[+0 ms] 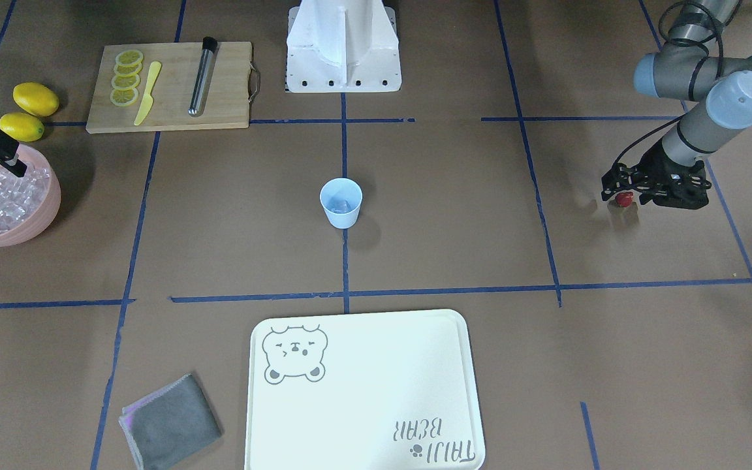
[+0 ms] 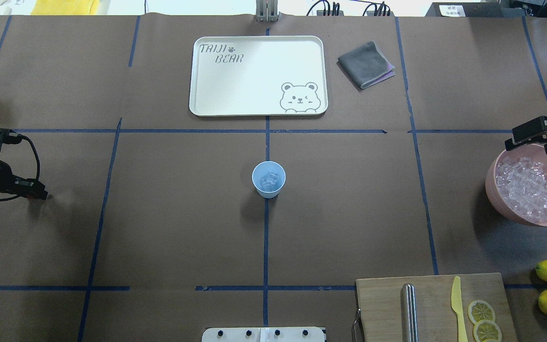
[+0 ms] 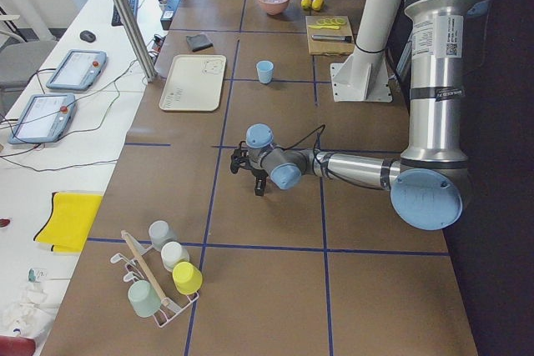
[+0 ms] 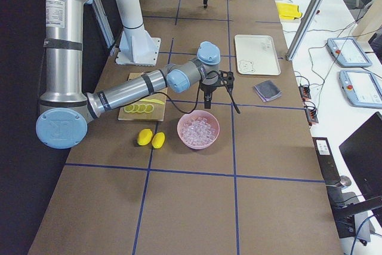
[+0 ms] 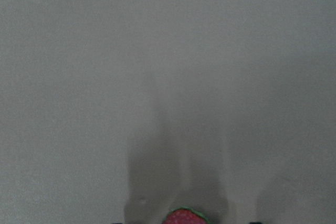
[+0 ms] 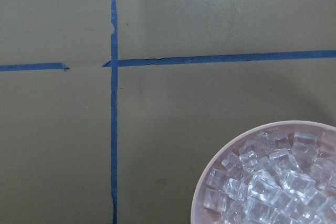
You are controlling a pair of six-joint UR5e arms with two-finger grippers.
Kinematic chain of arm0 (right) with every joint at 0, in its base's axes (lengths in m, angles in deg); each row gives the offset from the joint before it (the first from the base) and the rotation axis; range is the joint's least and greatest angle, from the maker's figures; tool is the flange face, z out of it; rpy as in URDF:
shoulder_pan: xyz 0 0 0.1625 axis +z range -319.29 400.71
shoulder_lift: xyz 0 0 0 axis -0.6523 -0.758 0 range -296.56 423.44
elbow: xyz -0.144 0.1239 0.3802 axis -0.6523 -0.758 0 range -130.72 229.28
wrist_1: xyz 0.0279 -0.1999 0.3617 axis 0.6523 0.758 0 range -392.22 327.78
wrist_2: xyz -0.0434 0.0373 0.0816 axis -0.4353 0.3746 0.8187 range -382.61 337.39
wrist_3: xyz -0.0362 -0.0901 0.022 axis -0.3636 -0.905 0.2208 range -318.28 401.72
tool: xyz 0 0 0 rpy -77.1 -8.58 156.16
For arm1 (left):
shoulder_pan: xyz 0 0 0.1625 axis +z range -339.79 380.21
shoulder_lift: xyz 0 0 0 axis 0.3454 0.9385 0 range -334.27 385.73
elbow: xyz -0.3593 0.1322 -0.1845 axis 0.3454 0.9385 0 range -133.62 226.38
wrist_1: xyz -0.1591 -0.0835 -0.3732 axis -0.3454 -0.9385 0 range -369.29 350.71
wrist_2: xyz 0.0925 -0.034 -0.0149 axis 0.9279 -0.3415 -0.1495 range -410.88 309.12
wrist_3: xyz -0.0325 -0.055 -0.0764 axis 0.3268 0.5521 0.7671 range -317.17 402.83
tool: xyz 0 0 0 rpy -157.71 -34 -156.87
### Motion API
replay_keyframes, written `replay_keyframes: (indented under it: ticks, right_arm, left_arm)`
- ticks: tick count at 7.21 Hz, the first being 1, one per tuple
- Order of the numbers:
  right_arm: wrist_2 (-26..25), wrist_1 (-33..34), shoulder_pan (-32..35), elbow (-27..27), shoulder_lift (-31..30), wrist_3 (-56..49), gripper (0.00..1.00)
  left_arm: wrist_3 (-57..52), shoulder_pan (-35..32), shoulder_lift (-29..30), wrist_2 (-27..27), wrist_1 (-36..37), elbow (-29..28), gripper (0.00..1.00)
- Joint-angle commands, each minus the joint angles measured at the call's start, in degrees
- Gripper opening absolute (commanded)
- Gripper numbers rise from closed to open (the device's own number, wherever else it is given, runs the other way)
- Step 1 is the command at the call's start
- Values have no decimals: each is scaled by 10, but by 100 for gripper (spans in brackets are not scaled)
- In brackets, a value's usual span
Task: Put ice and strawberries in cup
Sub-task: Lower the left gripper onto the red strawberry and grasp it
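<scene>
Left tool (image 1: 621, 195) pinching strawberry (image 1: 624, 200) low over counter (image 1: 448, 215), right tool (image 2: 520, 135) above rim of bowl (image 2: 492, 190) with ice (image 2: 527, 187), spread wide.

Was a robot lab: brown-papered table (image 1: 454, 215), blue tape grid (image 1: 344, 274), two teach pendants (image 3: 77, 69) plus keyboard (image 3: 131, 4) on the white side bench (image 3: 92, 135).

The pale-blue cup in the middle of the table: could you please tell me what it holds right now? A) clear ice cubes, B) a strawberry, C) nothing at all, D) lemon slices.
A: the overhead view shows clear ice cubes lying in the bottom of the pale-blue cup, with nothing red or yellow among them.
</scene>
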Motion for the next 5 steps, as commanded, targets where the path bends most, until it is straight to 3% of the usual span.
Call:
replay_keyframes:
  ticks: [1,3,4,5]
  right_arm:
    - [-2,0,0,0,0,1,100]
    - [-2,0,0,1,0,0,100]
    - [-2,0,1,3,-5,0,100]
    - [-2,0,1,3,-7,-1,100]
  left_arm:
    - [2,0,0,-1,-1,2,2]
    - [26,0,1,-5,0,31,0]
    - [77,0,14,-7,7,78,0]
    - [150,2,55,-7,19,109,0]
